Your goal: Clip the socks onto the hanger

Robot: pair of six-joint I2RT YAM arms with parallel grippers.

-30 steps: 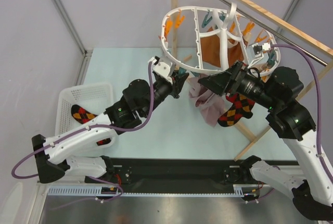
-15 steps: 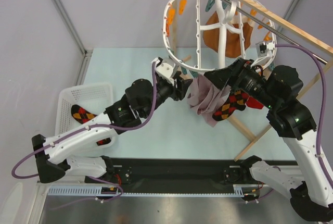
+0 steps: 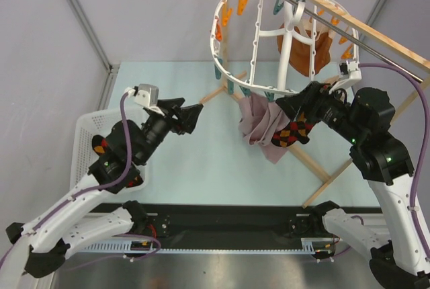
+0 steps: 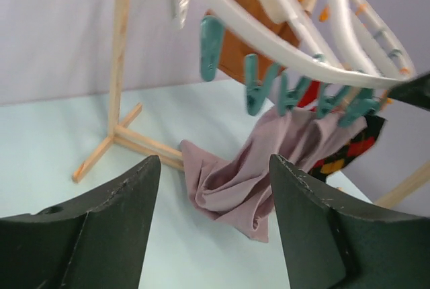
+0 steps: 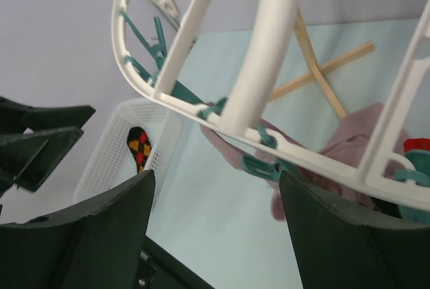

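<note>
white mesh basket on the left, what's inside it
One black sock with red, orange and yellow diamonds lies in the white mesh basket. The left arm covers much of the inside from above.

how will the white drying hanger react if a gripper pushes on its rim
The hanger hangs tilted from its single central hook, so it would probably swing and tip rather than resist. Its thin plastic spokes suggest it is light. The teal clips dangle loosely and would likely sway too.
</note>
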